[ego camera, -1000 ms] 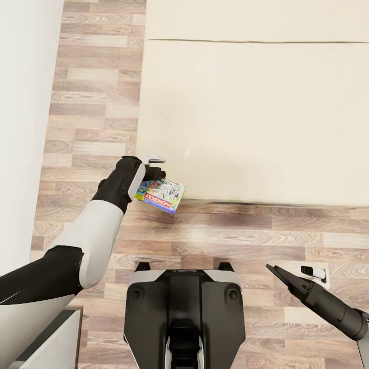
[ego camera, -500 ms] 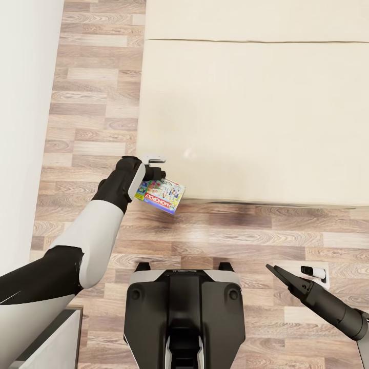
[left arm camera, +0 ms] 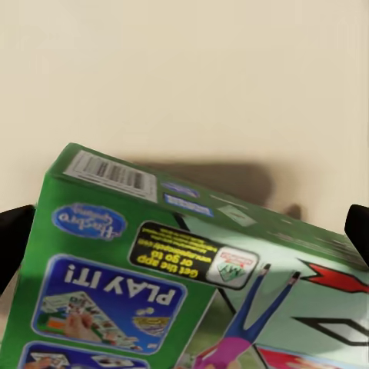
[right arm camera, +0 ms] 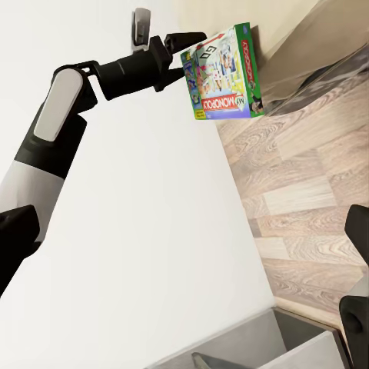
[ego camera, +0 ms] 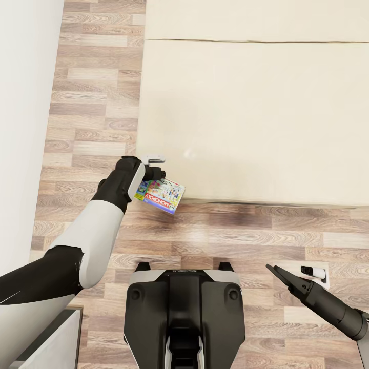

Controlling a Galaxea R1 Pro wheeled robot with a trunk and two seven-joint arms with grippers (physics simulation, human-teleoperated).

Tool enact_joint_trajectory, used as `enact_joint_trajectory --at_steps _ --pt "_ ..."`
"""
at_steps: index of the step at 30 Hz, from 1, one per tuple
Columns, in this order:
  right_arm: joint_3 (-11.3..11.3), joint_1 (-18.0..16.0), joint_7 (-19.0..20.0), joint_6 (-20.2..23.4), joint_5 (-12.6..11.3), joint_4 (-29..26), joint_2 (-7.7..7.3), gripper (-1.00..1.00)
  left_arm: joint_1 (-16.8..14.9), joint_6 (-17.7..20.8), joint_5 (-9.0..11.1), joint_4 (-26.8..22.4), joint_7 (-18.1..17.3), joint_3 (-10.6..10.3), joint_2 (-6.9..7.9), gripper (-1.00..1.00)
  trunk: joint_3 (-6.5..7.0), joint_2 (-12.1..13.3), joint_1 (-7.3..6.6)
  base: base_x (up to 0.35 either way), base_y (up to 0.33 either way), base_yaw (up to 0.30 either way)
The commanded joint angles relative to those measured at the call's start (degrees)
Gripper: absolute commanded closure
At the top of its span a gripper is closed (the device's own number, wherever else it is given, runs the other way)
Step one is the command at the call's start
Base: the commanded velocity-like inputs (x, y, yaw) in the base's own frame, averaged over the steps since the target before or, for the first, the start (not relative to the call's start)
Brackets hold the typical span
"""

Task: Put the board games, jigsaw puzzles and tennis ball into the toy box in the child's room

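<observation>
- In the head view the left gripper point(ego camera: 156, 180) is open at a board game point(ego camera: 162, 195) on the near corner of the bed point(ego camera: 256, 118). The box rests on the mattress, partly over its edge.
- The right wrist view shows the same scene from the side: the left gripper point(right arm camera: 181, 46) has its fingers parted at one short edge of the board game point(right arm camera: 224, 73), and the box juts out past them, flat face on show.
- The left wrist view gives the close look the others lack: the board game point(left arm camera: 184, 284) lies between the two dark fingers point(left arm camera: 11, 238), with the beige mattress behind it and the box's shadow on that surface.
- Writing: the head and right wrist views show a red band reading MONOPOLY, upside down in both. In the left wrist view a blue panel reads PLAY IT!, also inverted, beside a barcode, a small blue oval logo and a yellow-on-black note too small to read fully.
- The box is thin and flat, with green sides and a bright, busy printed face of blue, white and red.
- The right gripper point(ego camera: 277, 272) hangs low over the floor at the right of the head view, nothing in it; I cannot tell whether its fingers are parted or together.
- The right wrist view also shows a white wall point(right arm camera: 138, 254) and the rim of a grey box point(right arm camera: 254, 342).
</observation>
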Motion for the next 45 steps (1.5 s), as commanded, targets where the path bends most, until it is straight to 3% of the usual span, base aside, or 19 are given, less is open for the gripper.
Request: enact_joint_trajectory --at_steps 1,8,21,28,36,38,45 --pt "-0.02 -0.01 0.05 0.39 -0.16 -0.01 -0.01 -1.00 -0.01 0.25 0.01 -0.12 0.18 0.07 -0.02 -1.00 -0.05 -0.09 0.04 0.000 0.000 0.000" --pt "-0.02 -0.01 0.05 0.39 -0.16 -0.01 -0.01 -1.00 -0.01 0.68 0.06 -2.26 0.10 0.47 0.19 -1.00 -0.05 -0.09 0.04 0.000 0.000 0.000" --pt "-0.05 -0.01 0.05 0.39 -0.16 -0.01 -0.04 -1.00 -0.01 3.97 0.58 -8.19 -0.27 0.86 2.88 -1.00 -0.05 -0.09 0.04 0.000 0.000 0.000" --pt "-0.09 -0.01 0.05 0.39 -0.21 0.03 -0.12 -1.00 -0.01 7.46 0.78 -11.09 -1.15 3.45 5.70 -1.00 -0.05 -0.09 0.04 0.000 0.000 0.000" --pt "-0.10 -0.01 0.05 0.39 -0.24 0.15 -0.17 -1.00 -0.01 9.93 0.82 -12.17 -5.28 11.38 9.74 -1.00 -0.05 -0.09 0.04 0.000 0.000 0.000" --pt "-0.10 -0.01 0.05 0.39 -0.24 0.15 -0.18 -1.00 0.01 10.17 0.81 -12.22 -6.05 12.23 10.42 -1.00 -0.05 -0.09 0.04 0.000 0.000 0.000" --pt "-0.51 -0.01 0.05 0.39 -0.20 0.17 -0.18 -1.00 0.15 11.28 0.92 -12.30 -13.00 15.63 17.38 -1.00 -0.05 -0.09 0.04 0.000 0.000 0.000"
